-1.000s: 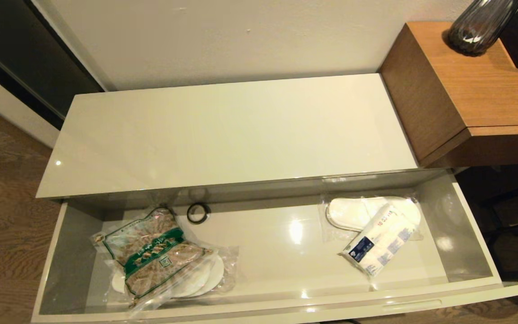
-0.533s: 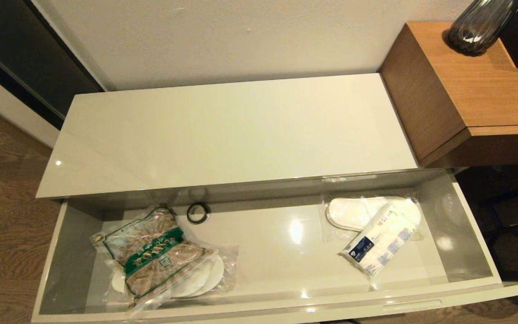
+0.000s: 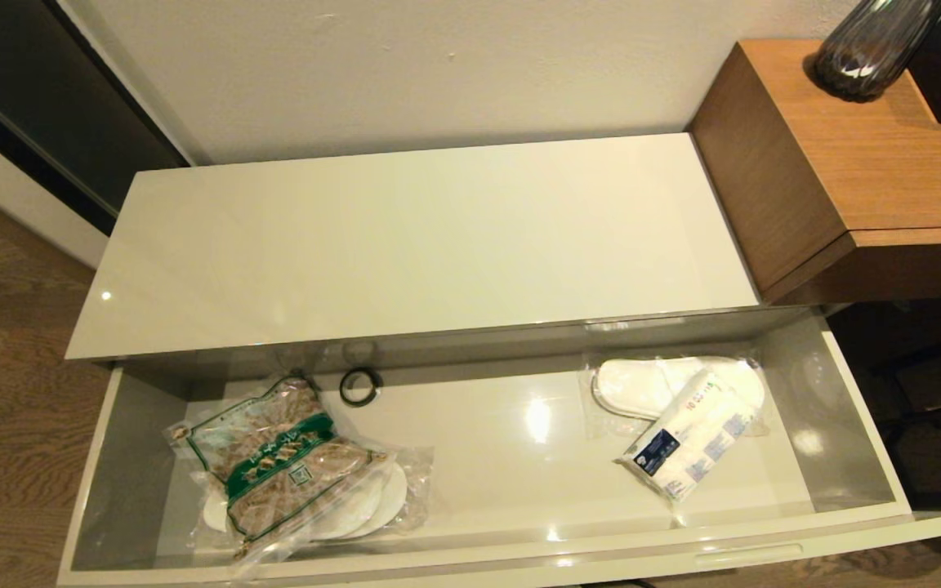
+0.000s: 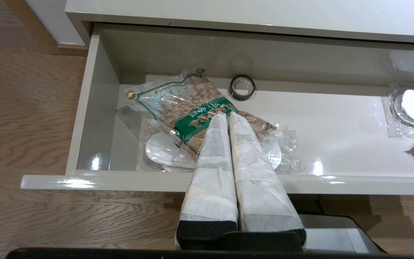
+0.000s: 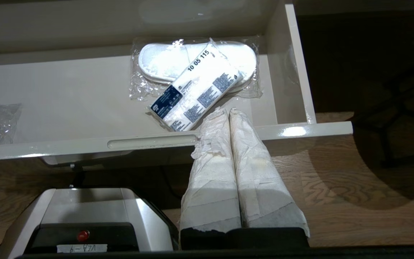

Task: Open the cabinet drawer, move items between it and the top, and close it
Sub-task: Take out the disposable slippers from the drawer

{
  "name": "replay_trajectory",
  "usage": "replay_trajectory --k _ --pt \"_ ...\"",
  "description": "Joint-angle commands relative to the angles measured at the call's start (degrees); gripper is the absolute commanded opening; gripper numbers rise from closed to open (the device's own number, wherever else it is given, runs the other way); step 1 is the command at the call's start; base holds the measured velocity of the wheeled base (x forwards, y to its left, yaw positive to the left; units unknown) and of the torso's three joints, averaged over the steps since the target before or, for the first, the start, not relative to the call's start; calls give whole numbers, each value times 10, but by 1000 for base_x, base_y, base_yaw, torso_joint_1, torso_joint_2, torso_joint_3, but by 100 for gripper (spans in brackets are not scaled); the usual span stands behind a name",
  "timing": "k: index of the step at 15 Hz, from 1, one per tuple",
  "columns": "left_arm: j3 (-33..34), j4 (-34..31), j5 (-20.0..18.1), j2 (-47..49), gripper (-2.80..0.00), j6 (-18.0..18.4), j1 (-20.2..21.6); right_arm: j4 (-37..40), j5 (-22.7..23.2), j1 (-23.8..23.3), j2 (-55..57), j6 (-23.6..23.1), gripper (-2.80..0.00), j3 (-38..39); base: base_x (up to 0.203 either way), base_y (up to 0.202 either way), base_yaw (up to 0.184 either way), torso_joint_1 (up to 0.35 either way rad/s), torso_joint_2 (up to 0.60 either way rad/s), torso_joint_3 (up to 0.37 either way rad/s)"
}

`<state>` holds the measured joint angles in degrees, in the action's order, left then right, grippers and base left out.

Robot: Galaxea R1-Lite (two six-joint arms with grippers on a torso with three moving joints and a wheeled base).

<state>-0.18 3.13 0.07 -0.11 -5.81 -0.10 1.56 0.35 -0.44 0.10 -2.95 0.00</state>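
Note:
The cabinet drawer (image 3: 511, 465) stands pulled out below the bare top (image 3: 421, 245). At its left end a clear bag of tan food (image 3: 283, 457) lies on a wrapped pair of white slippers (image 3: 372, 502). A second wrapped pair of slippers (image 3: 642, 384) lies at the right end. My left gripper (image 4: 225, 114) is shut and empty, held back in front of the drawer, in line with the food bag (image 4: 189, 104). My right gripper (image 5: 227, 110), also shut and empty, sits over the drawer's front edge near the right slippers (image 5: 160, 63). Neither gripper shows in the head view.
A white tissue pack (image 3: 691, 437) with a dark blue label rests across the right slippers. A small black ring (image 3: 359, 385) lies by the drawer's back wall. A brown wooden block (image 3: 846, 163) with a dark vase (image 3: 871, 49) stands at the right. A handle recess (image 5: 152, 141) marks the drawer front.

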Motion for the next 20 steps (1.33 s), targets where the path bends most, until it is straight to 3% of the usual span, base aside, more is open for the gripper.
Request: replay_trajectory --k 1,20 --pt "0 0 0 1 -280 -1 0 0 0 0 1 0 -280 1 0 0 0 0 0 0" --pt "0 0 0 1 -280 -1 0 1 5 0 1 -9 -280 1 0 0 0 0 0 0"
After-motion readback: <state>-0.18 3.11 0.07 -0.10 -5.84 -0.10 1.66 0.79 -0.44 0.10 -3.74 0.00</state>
